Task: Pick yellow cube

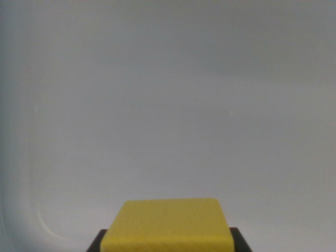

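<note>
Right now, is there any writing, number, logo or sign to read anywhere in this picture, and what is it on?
None: no text, number, brand or sign can be read in the wrist view.
The yellow cube shows a plain top face with no marking.
The pale grey surface behind it is blank.
The dark parts on either side of the cube bear no label that can be seen.

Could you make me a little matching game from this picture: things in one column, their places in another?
1 smooth yellow cube
2 black gripper fingers
3 pale grey surface
4 faint curved ridge

A fills most of the view
B bottom centre
C lower left corner
D either side of the cube

Pairs: 1-B, 2-D, 3-A, 4-C
</note>
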